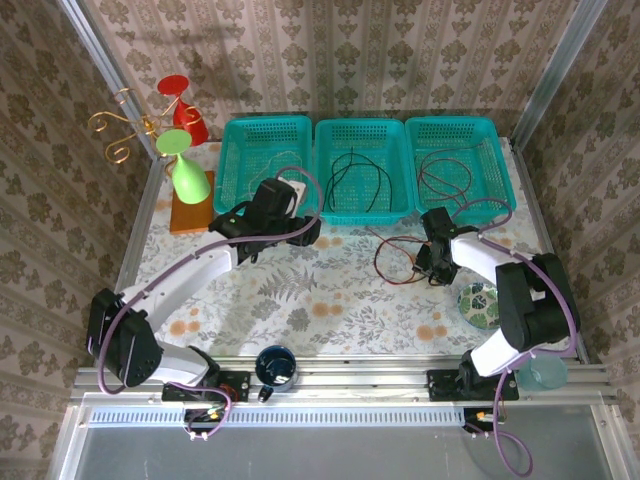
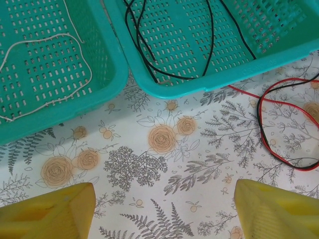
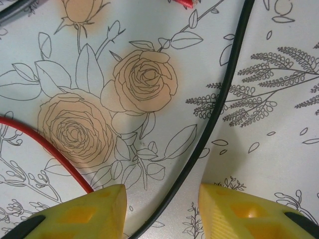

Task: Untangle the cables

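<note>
Right wrist view, nearest: the right gripper [image 3: 162, 204] hangs low over the flowered counter [image 3: 279, 149] with its jaws apart. A black cable [image 3: 222, 94] runs between them, unpinched, and both its ends are cut off by the frame. A red cable [image 3: 45, 142] slips out of sight under one jaw.

In the left wrist view the left gripper [image 2: 162, 204] also has its jaws apart, with only bare counter between them. Beyond it the red and black cables loop together on the counter. The right side of the loop is cropped, and whether the two are knotted cannot be told. One red strand meets the rim of the middle basket [image 2: 164, 92], where a second black cable [image 2: 210, 40] lies. A pale cable [image 2: 75, 45] lies in the left basket [image 2: 112, 69].

Farthest, in the top external view, a dark red cable [image 1: 445, 175] lies coiled in the right basket [image 1: 500, 150], too thin to trace.
</note>
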### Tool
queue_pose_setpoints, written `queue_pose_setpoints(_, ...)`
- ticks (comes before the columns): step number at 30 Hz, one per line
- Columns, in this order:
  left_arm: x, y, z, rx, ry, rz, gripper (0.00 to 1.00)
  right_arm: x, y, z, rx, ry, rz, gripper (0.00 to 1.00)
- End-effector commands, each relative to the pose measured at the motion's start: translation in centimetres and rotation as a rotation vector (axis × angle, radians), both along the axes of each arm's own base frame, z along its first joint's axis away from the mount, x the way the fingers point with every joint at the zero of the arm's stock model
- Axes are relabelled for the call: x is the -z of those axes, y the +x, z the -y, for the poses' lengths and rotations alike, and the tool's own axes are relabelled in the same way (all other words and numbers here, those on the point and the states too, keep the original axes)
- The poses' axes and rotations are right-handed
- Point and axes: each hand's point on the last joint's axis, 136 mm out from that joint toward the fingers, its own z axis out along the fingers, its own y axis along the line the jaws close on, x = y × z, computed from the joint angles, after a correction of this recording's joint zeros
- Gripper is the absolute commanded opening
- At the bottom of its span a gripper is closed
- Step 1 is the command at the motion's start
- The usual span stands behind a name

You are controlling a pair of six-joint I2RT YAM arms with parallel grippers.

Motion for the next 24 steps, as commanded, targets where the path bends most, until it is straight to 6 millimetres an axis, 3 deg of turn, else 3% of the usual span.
queue_pose_setpoints(1, -3.1, 0.4, 0.3, 0.005, -0.038, 0.079, 0.74, 0.5, 0.1, 0.5, -0.014, -0.045, -0.027, 0.44)
queue_pose_setpoints(7, -3.1, 0.3, 0.7, 0.016, -0.043, 0.074, 0.74, 0.7, -0.5, 0.7, -0.045, -0.068, -0.059, 0.31)
queue_pose_setpoints(13, -3.4, 0.1, 0.8, 0.020, -0.042, 0.077, 0.73, 0.3, -0.8, -0.2, -0.056, -0.018, -0.033, 0.04)
queue_pose_setpoints(16, -3.8, -0.1, 0.8, 0.018, -0.056, 0.085, 0.73, -1.2, 0.0, -1.6, -0.056, 0.071, 0.056, 0.00)
queue_pose_setpoints(19, -4.5, -0.1, 0.9, 0.016, -0.090, 0.095, 0.73, -3.9, 0.1, -1.8, -0.044, 0.098, 0.128, 0.00)
queue_pose_setpoints(24, -6.0, -0.3, 1.9, 0.040, -0.152, 0.090, 0.72, -10.3, -0.6, -0.8, -0.023, 0.080, 0.302, 0.00)
